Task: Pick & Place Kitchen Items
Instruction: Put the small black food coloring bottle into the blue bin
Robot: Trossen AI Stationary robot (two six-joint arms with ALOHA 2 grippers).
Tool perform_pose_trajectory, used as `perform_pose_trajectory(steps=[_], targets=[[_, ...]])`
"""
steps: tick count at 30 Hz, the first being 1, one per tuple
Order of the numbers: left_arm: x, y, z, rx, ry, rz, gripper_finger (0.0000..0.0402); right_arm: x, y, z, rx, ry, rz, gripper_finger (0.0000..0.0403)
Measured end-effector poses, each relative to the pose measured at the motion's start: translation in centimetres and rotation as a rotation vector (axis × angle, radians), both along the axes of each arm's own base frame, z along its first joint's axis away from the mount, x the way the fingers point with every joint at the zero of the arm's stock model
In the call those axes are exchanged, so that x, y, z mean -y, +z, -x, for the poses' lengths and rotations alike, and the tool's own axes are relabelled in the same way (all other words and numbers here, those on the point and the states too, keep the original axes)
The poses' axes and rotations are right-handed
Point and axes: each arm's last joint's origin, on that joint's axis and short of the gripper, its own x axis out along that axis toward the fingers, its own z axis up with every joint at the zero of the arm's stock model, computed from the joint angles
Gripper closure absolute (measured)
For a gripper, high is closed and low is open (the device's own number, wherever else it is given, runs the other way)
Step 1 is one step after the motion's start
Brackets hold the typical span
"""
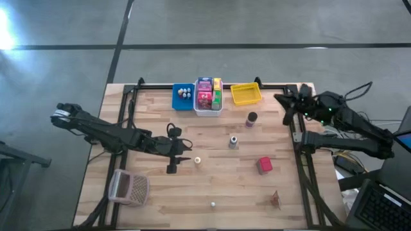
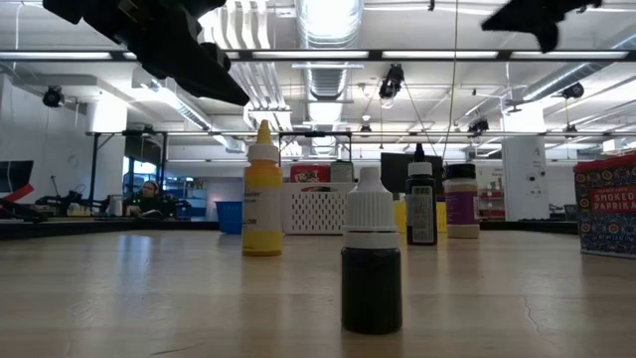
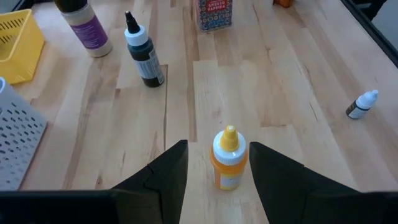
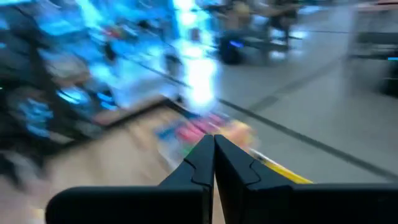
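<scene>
Left wrist view: left gripper [image 3: 217, 171] fingers part open, above and short of a small yellow dropper bottle [image 3: 227, 158] that stands upright on the bench; the pads don't touch it, and no lift is visible. In the high view this gripper [image 1: 184, 160] sits left of the bench centre and the bottle shows only as a tiny pale dot [image 1: 198, 160].

Right gripper [image 4: 214, 163] fingers pressed fully together, holding nothing; its arm is moving fast near the bench's right far corner [image 1: 302, 102]. Right wrist view is heavily smeared, only colour blobs beyond the fingers.

Low view: both arms cut off at the upper edge, grippers partly visible. A dark jar with white cap [image 2: 372, 252] stands nearest the camera, label unreadable.

Other items: black-capped dark dropper bottle [image 3: 143, 50], purple-label jar [image 3: 86, 26] cut off at the frame edge, red paprika box [image 1: 264, 165] toward the right edge. Blue bin [image 1: 183, 97], white bin [image 1: 208, 96] full of coloured boxes and yellow bin [image 1: 245, 94] line the far edge. Pinkish mesh basket [image 1: 129, 187] sits at the near left corner. Small brown thing [image 1: 275, 199] near the right near corner, too small to identify.
</scene>
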Motion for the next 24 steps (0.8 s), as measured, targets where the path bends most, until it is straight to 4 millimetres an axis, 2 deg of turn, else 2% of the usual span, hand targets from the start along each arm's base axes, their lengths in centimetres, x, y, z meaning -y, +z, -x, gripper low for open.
perform_pose_trajectory(steps=[6, 9, 12, 17, 20, 24], targets=[[-0.2, 0.3, 0.7, -0.009, -0.008, -0.029, 0.0225, -0.5, -0.5, -4.8, 0.013, 0.493, -0.064, 0.0394], [-0.4, 0.6, 1.5, 0.017, -0.011, -0.029, 0.0225, -1.8, -1.1, -7.1, 0.019, 0.595, -0.055, 0.0394], [-0.7, 0.8, 2.4, 0.045, -0.01, -0.021, 0.0225, -3.9, -1.3, -8.9, 0.005, 0.642, 0.035, 0.0391], [-1.1, 0.8, 3.9, 0.1, -0.005, -0.008, 0.0225, -8.9, -1.4, -10.6, 0.031, 0.738, 0.123, 0.0374], [-1.2, 1.2, 4.3, 0.145, -0.002, 0.003, 0.0225, -11.5, -1.4, -11.0, 0.0, 0.683, 0.145, 0.0361], [-1.2, 1.1, 4.6, 0.157, -0.001, 0.011, 0.0225, -14.6, -3.5, -11.5, -0.093, 0.571, 0.119, 0.0334]])
